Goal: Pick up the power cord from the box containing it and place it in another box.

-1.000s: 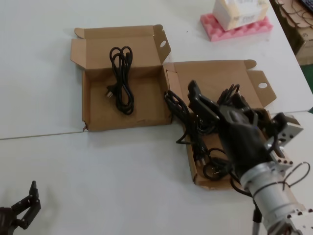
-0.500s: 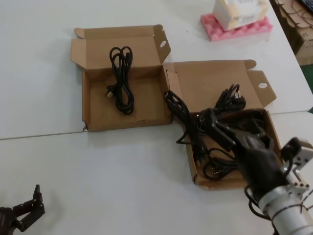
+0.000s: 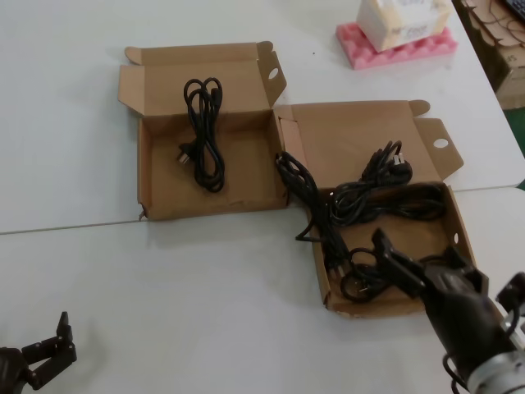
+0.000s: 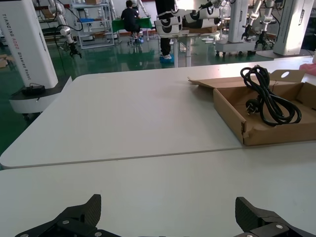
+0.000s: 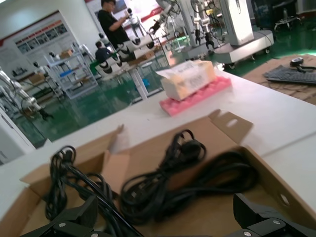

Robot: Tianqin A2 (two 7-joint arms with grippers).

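The power cord (image 3: 203, 135), thin black narrow loops with a plug, lies in the left open carton (image 3: 246, 185), the one with a frayed near corner; both show in the left wrist view, the cord (image 4: 269, 98) inside the carton (image 4: 229, 106). The right open carton (image 3: 361, 135) holds a thicker mass of black cords (image 3: 328, 213), some hanging over its left wall. My right gripper (image 3: 422, 261) is open and empty just above that carton's near edge; its wrist view shows the gripper (image 5: 165, 212), the cords (image 5: 163, 182) and the carton wall (image 5: 276, 182). My left gripper (image 3: 49, 349) is open and empty at the table's near left, also seen from its wrist (image 4: 168, 212).
A white box on pink foam (image 3: 394, 33) stands at the back right, also in the right wrist view (image 5: 192, 84). Stacked cardboard (image 3: 500, 41) lies past the table's right edge. A seam (image 3: 82, 223) crosses the white table in front of the left carton.
My right arm has drawn back from over the right carton toward the near right, with nothing in its gripper. The left gripper has barely moved. The cords lie as before.
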